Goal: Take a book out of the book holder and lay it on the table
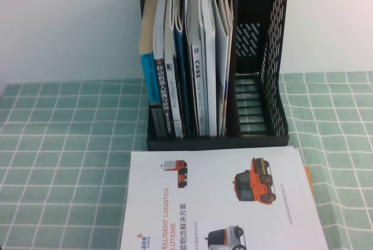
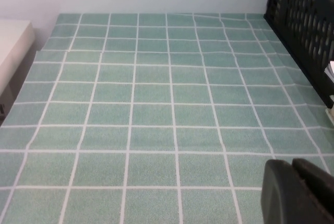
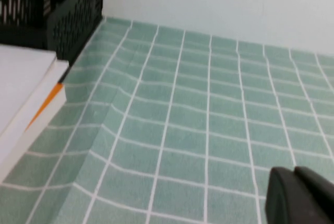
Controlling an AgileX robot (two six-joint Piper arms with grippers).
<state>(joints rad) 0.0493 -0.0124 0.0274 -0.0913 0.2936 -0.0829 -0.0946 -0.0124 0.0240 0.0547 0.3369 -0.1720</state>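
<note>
Neither claw shows in the high view. That view has the large thin white-cover brochure with orange-red vehicles and blue lettering [image 1: 224,200] lying flat on the mint-green cloth table with its white grid [image 1: 52,145], at six o'clock from the tall black plastic file rack with perforated side walls [image 1: 265,63] and touching or nearly touching its base. The rack's right bay is empty; the grey-and-white magazines and thick blue-spined books [image 1: 175,69] stand packed in the other bays. An orange edge peeks from under the brochure at its three o'clock side, so it may rest on something else.

From the left wrist camera, the left gripper [image 2: 298,192] appears only as dark finger tips above bare cloth, close together and holding nothing; whether they are fully clenched I cannot tell. The rack's wall [image 2: 302,20] stands well apart from it.

From the right wrist camera, the right gripper [image 3: 300,195] likewise shows dark tips over open cloth, grasping nothing, closure unclear. The brochure's corner [image 3: 23,83] lies well apart, with the orange layer beneath it, and the cloth is rucked into a fold just beside it.

The job looks done. Risks now: a retreating arm could snag that fold and drag the brochure, or nudge the crowded rack and tip its leaning papers.
</note>
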